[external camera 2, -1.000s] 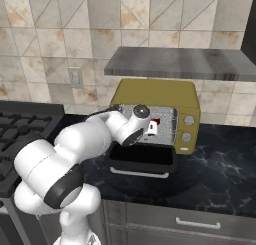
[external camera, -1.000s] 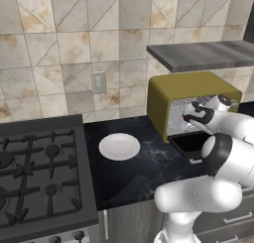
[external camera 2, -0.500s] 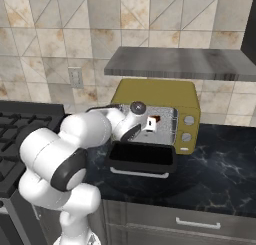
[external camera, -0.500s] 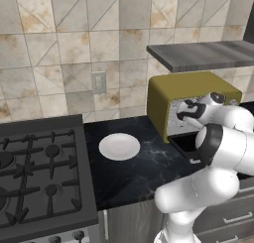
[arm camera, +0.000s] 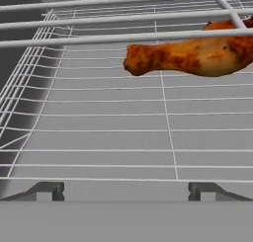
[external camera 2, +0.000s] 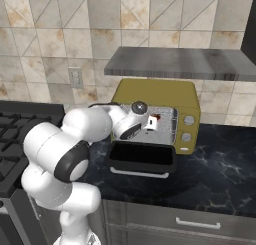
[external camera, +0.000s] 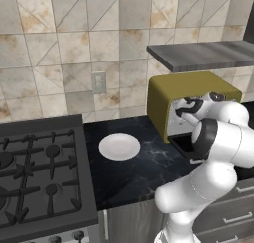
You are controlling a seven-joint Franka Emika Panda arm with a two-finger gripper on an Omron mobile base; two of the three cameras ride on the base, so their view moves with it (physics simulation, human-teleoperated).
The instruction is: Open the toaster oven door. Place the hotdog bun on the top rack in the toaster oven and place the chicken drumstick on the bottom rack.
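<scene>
The mustard-yellow toaster oven stands on the dark counter. The toaster oven door is folded down flat in front of it. My arm reaches into the oven mouth. Inside, my gripper is open, with nothing between its fingertips. The chicken drumstick lies on a wire rack beyond the fingers at upper right, narrow end to the left. The bars of a higher rack cross in front of its top. The hotdog bun is out of view.
A white plate sits on the counter between the gas stove and the oven. A grey shelf hangs just above the oven. The oven's two knobs are to the right of its opening. Drawers run below the counter.
My hand has eased slightly further into the oven and the elbow has swung. The jaws have stayed open and the door has stayed down.
</scene>
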